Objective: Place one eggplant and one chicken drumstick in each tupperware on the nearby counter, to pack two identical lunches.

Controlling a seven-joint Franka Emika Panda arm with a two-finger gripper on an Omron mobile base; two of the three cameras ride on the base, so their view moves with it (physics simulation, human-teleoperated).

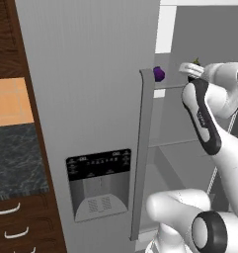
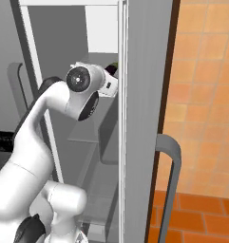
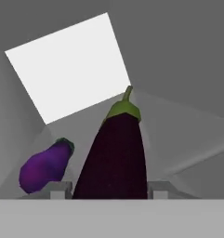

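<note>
The white arm (image 1: 209,123) rises from the base, bends at the elbow and reaches high and forward. The gripper (image 3: 111,188) points ahead, its two fingertips (image 3: 60,188) closed in on an eggplant (image 3: 115,158) between them.
</note>
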